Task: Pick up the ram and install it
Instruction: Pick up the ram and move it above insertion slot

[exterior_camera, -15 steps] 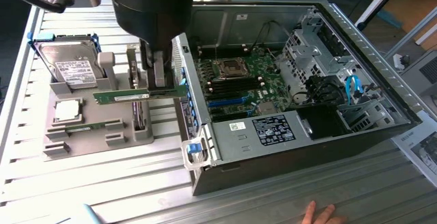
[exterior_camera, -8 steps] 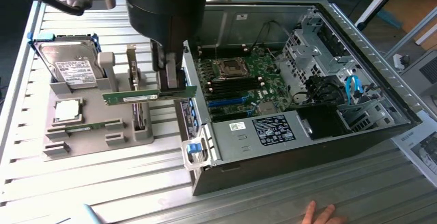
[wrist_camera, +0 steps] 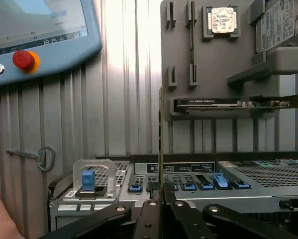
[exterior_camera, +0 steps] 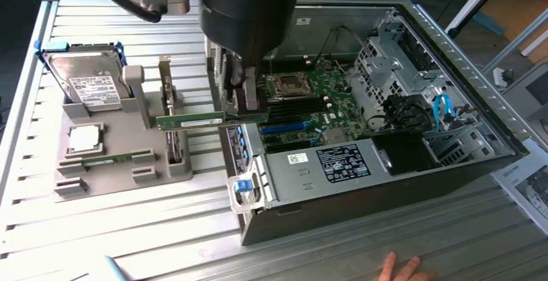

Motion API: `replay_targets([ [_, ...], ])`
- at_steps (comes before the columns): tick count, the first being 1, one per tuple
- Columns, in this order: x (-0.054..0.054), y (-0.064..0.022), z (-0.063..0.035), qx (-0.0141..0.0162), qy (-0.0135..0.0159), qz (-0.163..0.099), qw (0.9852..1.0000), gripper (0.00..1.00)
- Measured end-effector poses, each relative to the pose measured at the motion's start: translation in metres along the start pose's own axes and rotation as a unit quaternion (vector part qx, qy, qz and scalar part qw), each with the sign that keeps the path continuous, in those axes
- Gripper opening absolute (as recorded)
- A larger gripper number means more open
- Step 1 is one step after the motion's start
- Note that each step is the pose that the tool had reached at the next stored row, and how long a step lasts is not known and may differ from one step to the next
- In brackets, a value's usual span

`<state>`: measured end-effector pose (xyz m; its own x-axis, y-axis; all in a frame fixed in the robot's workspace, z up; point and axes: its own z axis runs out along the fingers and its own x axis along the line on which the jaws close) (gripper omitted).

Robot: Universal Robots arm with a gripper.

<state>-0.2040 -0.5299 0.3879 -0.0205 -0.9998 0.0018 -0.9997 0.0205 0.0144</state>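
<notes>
Soft, even daylight washes the slatted metal table [exterior_camera: 120, 229] in the exterior view, brightest toward 9 o'clock, while we see the open computer case [exterior_camera: 360, 207] sit clearly lit at 3 o'clock. The dark arm [exterior_camera: 248, 18] looms at 12, with the ram [exterior_camera: 190, 122] lit pale green beneath it. On the wrist camera, glare bleaches a band of slats and the pendant screen [wrist_camera: 34, 20]. The gripper [wrist_camera: 161, 193] reads as a near-black silhouette.
</notes>
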Motion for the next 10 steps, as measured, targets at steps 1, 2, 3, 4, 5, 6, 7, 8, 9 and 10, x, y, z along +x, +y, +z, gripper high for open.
replay_targets([
  [1,0.000,-0.0024,0.0000,-0.0001,0.0000,0.000,1.0000,0.12],
  [2,0.000,-0.0047,0.0000,-0.0001,0.0000,-0.001,1.0000,0.12],
  [3,0.000,-0.0072,-0.0001,-0.0002,0.0000,-0.001,1.0000,0.12],
  [4,0.000,-0.0101,-0.0001,-0.0003,0.0000,-0.002,1.0000,0.12],
  [5,0.001,-0.0127,-0.0002,-0.0003,0.0000,-0.003,1.0000,0.12],
  [6,0.001,-0.0145,-0.0002,-0.0004,0.0001,-0.003,1.0000,0.12],
  [7,0.001,-0.0163,-0.0002,-0.0005,0.0001,-0.003,1.0000,0.12],
  [8,0.001,-0.0182,-0.0002,-0.0005,0.0000,-0.004,1.0000,0.12],
  [9,0.001,-0.0206,-0.0003,-0.0006,0.0001,-0.004,1.0000,0.12],
  [10,0.002,-0.0227,-0.0003,-0.0007,0.0000,-0.004,1.0000,0.12],
])
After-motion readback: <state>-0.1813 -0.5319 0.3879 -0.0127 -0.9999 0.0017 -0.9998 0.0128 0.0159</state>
